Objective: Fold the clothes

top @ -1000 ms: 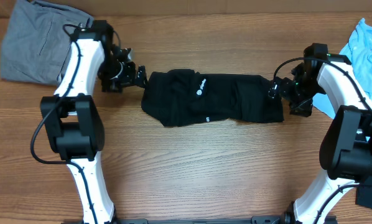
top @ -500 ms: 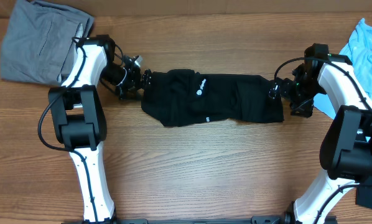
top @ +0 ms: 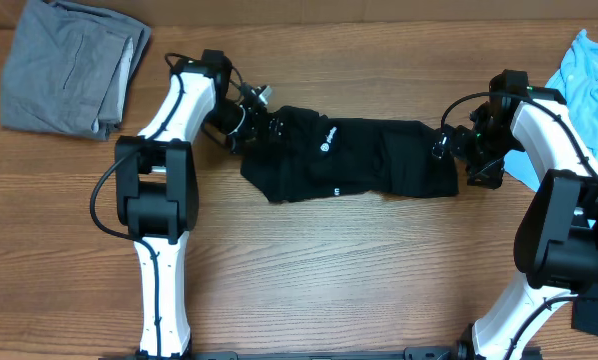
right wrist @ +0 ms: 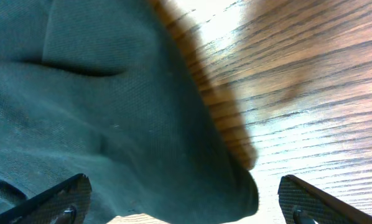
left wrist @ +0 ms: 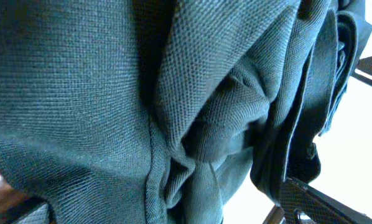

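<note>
Black T-shirt [top: 359, 158] lies as a long band mid-tabletop [top: 309, 270], running 9 to 3 o'clock, white logo [top: 322, 147] facing up.

Change: a second ago the left pincer [top: 261, 118] sat just off the shirt's 9 o'clock end. It has since swung in toward 2 o'clock and is now over the 10 o'clock corner. That end of the shirt has pulled in a little toward 3 o'clock and looks bunched. The right pincer [top: 445, 146] hasn't budged at the 3 o'clock end. Probably the left side is about to grip that end.

Views: overhead gives layout only, no finger detail. The left wrist view is filled with gathered dark knit in tight folds. One finger [left wrist: 310, 202] shows at 5 o'clock and the other is partly buried, but the left pincer is apart, not clamped. The right wrist view shows both fingers spread to the lower corners, pincer apart, with the shirt edge lying between them on bare wood, not pinched.

Grey garment [top: 69, 70] lies at 10 o'clock and the light-blue shirt [top: 591, 75] at 2 o'clock, both well apart from the work.
</note>
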